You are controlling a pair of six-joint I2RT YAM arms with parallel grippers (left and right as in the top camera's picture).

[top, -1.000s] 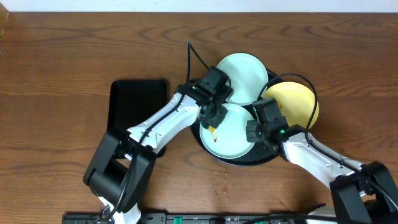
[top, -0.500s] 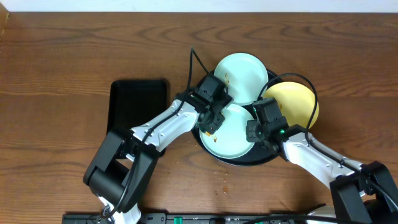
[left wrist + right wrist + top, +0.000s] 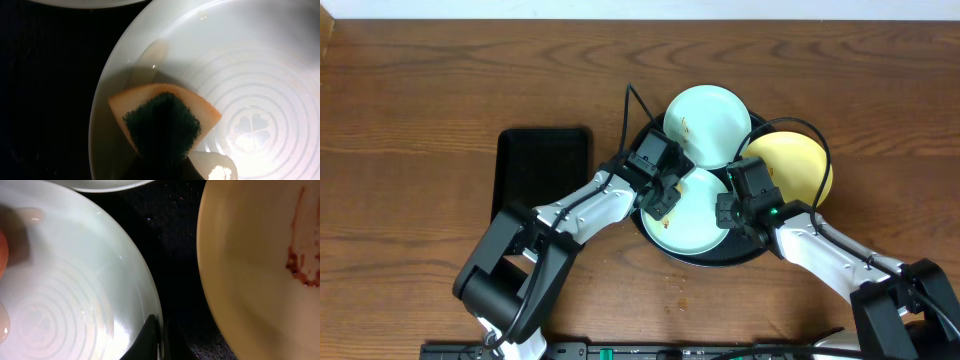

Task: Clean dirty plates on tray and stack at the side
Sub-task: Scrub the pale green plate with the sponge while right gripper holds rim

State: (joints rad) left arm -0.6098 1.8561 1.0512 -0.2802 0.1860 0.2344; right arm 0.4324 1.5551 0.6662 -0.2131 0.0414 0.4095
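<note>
Brown wooden table (image 3: 420,80) is seen beneath everything, and the large round black tray with a raised rim (image 3: 720,260) is set on it. A smaller rectangular black tray (image 3: 542,165) is laid to the left of the round tray, apart from it.

Three small round plates are carried by the round tray. The far pale blue plate (image 3: 708,125) is placed at its far edge and bears a few orange-brown specks (image 3: 685,125). The pale yellow plate (image 3: 800,165) is placed at its right edge, overhanging the rim, and is marked with a red-brown smear (image 3: 300,265). The near pale blue plate (image 3: 690,215) is set at the tray's near side, just beside both others.

An orange sponge with a dark green scouring pad (image 3: 162,120) is clamped between the closed fingers of the left gripper (image 3: 665,200) and is pressed on the left part of the near pale blue plate, inside its rim.

The right gripper (image 3: 730,210) is closed, its tips set at the right rim of the same plate, between it and the pale yellow plate; whether the rim is pinched cannot be told.
</note>
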